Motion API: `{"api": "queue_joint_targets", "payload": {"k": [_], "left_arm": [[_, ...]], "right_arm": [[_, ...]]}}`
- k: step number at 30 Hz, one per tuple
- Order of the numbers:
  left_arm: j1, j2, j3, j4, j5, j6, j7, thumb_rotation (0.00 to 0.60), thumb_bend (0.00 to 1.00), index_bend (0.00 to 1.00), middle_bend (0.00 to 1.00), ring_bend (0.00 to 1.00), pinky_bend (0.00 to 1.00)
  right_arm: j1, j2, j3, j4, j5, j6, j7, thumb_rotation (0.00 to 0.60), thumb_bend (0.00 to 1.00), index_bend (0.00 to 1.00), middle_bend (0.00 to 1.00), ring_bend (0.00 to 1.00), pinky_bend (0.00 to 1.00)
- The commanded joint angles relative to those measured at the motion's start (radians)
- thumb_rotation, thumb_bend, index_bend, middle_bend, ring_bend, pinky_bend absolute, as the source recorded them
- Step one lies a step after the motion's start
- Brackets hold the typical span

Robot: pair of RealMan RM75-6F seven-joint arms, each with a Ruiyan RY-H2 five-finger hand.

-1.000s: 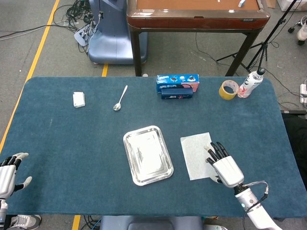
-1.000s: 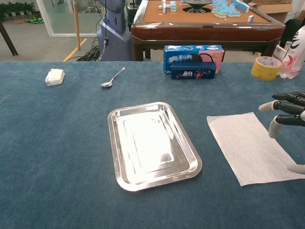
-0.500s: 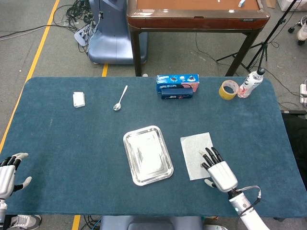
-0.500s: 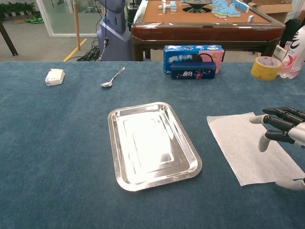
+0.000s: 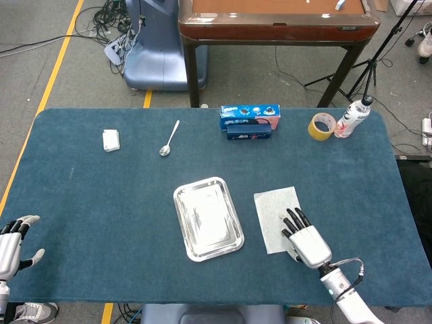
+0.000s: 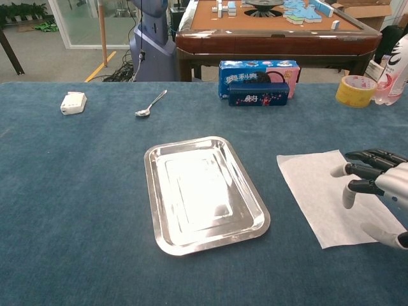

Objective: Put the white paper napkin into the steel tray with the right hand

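The white paper napkin (image 5: 274, 214) (image 6: 328, 194) lies flat on the blue table, just right of the steel tray (image 5: 187, 237) (image 6: 157, 231), which has nothing in it. My right hand (image 5: 304, 239) (image 6: 377, 189) hovers over the napkin's near right part with its fingers spread and nothing held. Whether the fingertips touch the paper cannot be told. My left hand (image 5: 12, 244) sits open at the table's near left corner, far from both; the chest view does not show it.
At the back stand a blue biscuit box (image 5: 249, 122) (image 6: 259, 81), a yellow tape roll (image 5: 322, 126) (image 6: 355, 90) and a bottle (image 5: 353, 116) (image 6: 390, 78). A spoon (image 5: 169, 138) (image 6: 150, 103) and a small white object (image 5: 111, 140) (image 6: 73, 102) lie at the back left.
My right hand has slid left and nearer over the napkin's right part. The napkin, tray and left hand have not moved.
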Motion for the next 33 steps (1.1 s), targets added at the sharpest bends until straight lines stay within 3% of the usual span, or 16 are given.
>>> {"api": "queue_joint_targets", "payload": {"k": [1,3,6,9,13,20,33], "left_arm": [[0.000,0.000,0.000,0.001,-0.001,-0.001,0.001,0.600,0.20,0.24,0.22,0.21,0.32],[-0.001,-0.001,-0.001,0.001,-0.002,-0.002,0.000,0.600,0.20,0.24,0.22,0.21,0.32],[-0.001,-0.001,-0.001,0.002,-0.003,-0.003,0.001,0.600,0.20,0.24,0.22,0.21,0.32],[-0.002,-0.001,-0.001,0.002,-0.004,-0.004,0.001,0.600,0.20,0.24,0.22,0.21,0.32],[-0.001,0.000,-0.001,0.001,-0.004,-0.004,0.000,0.600,0.20,0.24,0.22,0.21,0.32],[-0.002,0.000,-0.001,0.001,-0.005,-0.004,0.000,0.600,0.20,0.24,0.22,0.21,0.32],[-0.001,0.002,-0.002,0.001,-0.006,-0.003,-0.003,0.600,0.20,0.24,0.22,0.21,0.32]], "right_arm": [[0.023,0.047,0.004,-0.054,0.011,-0.040,-0.059,0.600,0.55,0.42,0.46,0.29,0.40],[0.032,0.068,0.003,-0.080,0.015,-0.057,-0.080,0.600,0.61,0.42,0.62,0.47,0.62],[0.039,0.090,0.001,-0.109,0.021,-0.075,-0.111,0.600,0.71,0.42,0.81,0.68,0.80],[0.043,0.108,-0.003,-0.138,0.030,-0.092,-0.138,0.600,0.79,0.42,0.96,0.84,0.91],[0.048,0.129,-0.009,-0.174,0.038,-0.112,-0.163,0.600,0.96,0.42,1.00,0.99,1.00],[0.067,0.162,-0.015,-0.240,0.078,-0.181,-0.243,0.600,1.00,0.42,1.00,1.00,1.00],[0.085,0.115,-0.017,-0.240,0.085,-0.207,-0.276,0.600,1.00,0.42,1.00,1.00,1.00]]}}
